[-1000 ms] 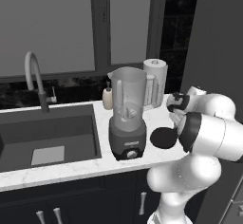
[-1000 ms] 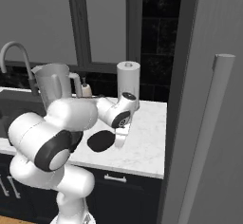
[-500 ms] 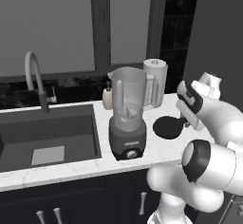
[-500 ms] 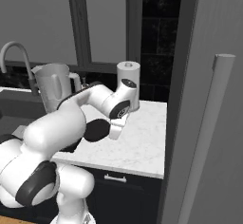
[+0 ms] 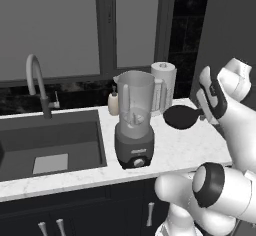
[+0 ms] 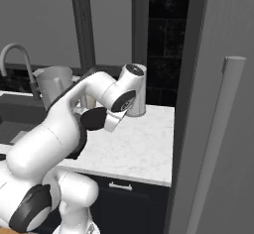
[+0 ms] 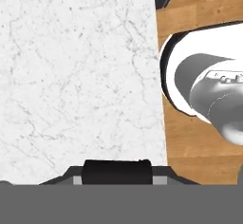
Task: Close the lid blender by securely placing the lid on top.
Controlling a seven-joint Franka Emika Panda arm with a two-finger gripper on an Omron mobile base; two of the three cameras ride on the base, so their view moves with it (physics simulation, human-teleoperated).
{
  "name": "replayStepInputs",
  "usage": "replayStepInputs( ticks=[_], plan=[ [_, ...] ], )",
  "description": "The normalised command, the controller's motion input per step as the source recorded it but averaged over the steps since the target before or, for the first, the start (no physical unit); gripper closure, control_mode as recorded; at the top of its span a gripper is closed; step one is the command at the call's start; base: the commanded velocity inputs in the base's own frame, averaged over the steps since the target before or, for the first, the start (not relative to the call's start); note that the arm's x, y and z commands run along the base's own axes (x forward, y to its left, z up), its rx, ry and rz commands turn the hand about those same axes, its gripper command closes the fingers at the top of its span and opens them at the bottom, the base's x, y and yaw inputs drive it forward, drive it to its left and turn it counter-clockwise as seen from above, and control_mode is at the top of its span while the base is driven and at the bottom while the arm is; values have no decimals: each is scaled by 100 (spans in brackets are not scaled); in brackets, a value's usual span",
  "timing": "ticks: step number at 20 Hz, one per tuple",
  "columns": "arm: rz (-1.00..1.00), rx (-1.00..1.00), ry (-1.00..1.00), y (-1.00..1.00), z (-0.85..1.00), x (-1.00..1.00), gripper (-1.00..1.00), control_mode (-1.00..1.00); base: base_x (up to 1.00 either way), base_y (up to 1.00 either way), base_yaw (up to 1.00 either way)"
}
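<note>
The hand (image 5: 200, 113) pinches the lid (image 5: 181, 117) by its side tab, airborne right of the blender (image 5: 135, 120).

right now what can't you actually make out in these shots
- Gripper fingertips: in the left base view the hand covers them, so the hold on the lid is unclear.
- Lid tab: hidden where it meets the hand in the right base view.
- Blender knob setting: too small.
- Soap bottle: partly behind the blender jar.
- Sink: left part cut off by the picture edge.
</note>
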Motion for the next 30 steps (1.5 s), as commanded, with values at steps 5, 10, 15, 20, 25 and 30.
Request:
replayStepInputs(
  ticks=[5,10,15,20,25,30],
  plan=[
    [-13,5,0,0,80,-24,100,-100,0,0,0],
    [-9,5,-1,0,81,-26,100,-100,0,0,0],
    [-5,7,-3,0,78,-33,100,-100,0,0,0],
    [-2,7,-6,3,75,-32,100,-100,0,0,0],
    [-1,6,-14,17,66,-14,100,-100,0,0,0],
    [0,4,-16,30,45,-1,100,-100,0,0,0]
  ],
)
